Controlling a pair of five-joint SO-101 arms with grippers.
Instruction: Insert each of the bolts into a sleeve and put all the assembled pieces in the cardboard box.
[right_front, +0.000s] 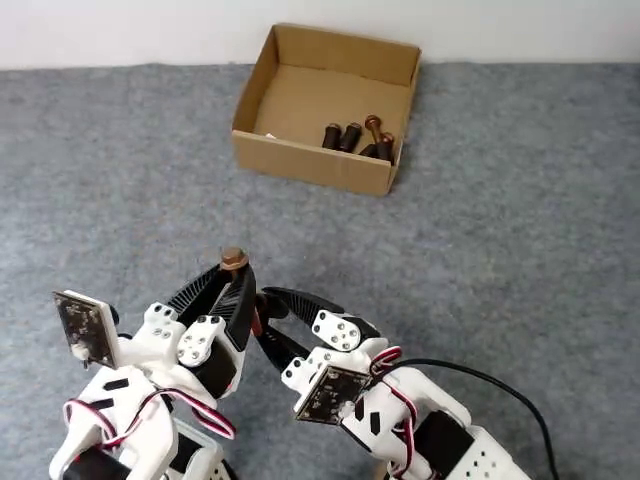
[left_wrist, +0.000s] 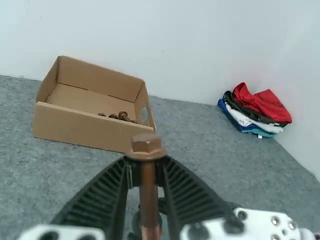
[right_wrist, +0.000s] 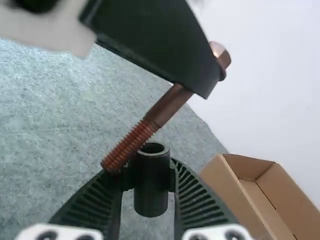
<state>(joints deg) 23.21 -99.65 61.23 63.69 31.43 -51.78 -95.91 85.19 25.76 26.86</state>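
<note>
Your left tool (right_front: 232, 275) (left_wrist: 145, 162) is closed on a copper-coloured bolt (right_front: 233, 259) (left_wrist: 147, 190) (right_wrist: 150, 122). It grips the shank just under the hex head, and the head stands above the fingertips. Your right tool (right_front: 260, 310) (right_wrist: 148, 167) clamps a black sleeve (right_wrist: 151, 177) with its open end up. Both tools meet well apart from the cardboard box (right_front: 310, 165) (left_wrist: 80, 127) (right_wrist: 250, 180), on the arms' side of its long front wall.

The bolt slants down toward the sleeve. Its threaded end lies just beside the sleeve's rim and outside the opening, so it is not yet inserted. You cannot tell whether thread and rim touch.

Inside the box, several assembled pieces (right_front: 355, 138) (left_wrist: 117, 116) lie together in the front corner on the right arm's side, close against the front wall. The box sits on the grey surface (right_front: 500, 230).

A pile of folded clothes (left_wrist: 252, 112) lies well apart from the box, past its right-hand end.
</note>
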